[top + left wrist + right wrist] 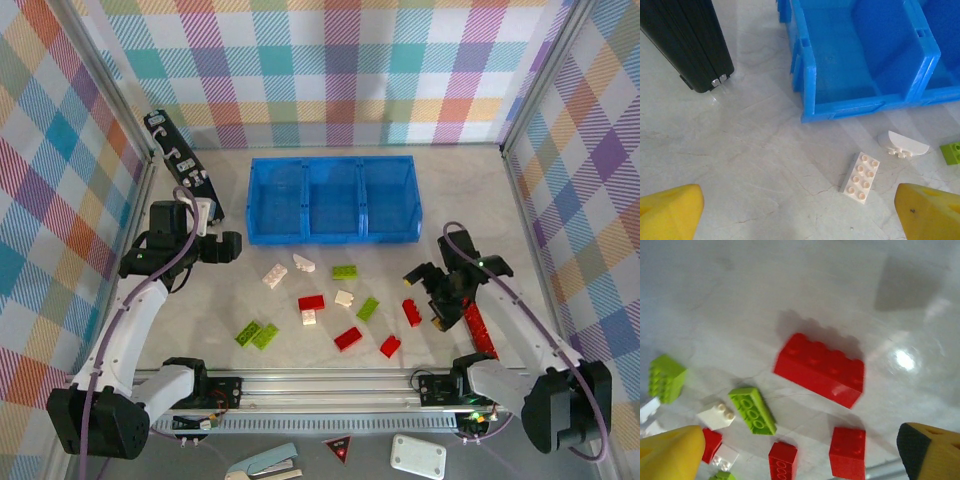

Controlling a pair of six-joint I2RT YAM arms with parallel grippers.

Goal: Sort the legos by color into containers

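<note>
Both gaping empty, we see left pincer [800, 217] near a cream lego [860, 178], right pincer [800, 455] above a red lego [820, 370].

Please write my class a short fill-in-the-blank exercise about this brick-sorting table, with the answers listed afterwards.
The blue tray has ___ compartments. All of them are ___. The big brick beneath the open right hand is ___. Answers: three; empty; red.

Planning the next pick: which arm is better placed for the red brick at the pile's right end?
Right. The right gripper hangs open close to that red brick; the left gripper is far off, beside white bricks.
</note>
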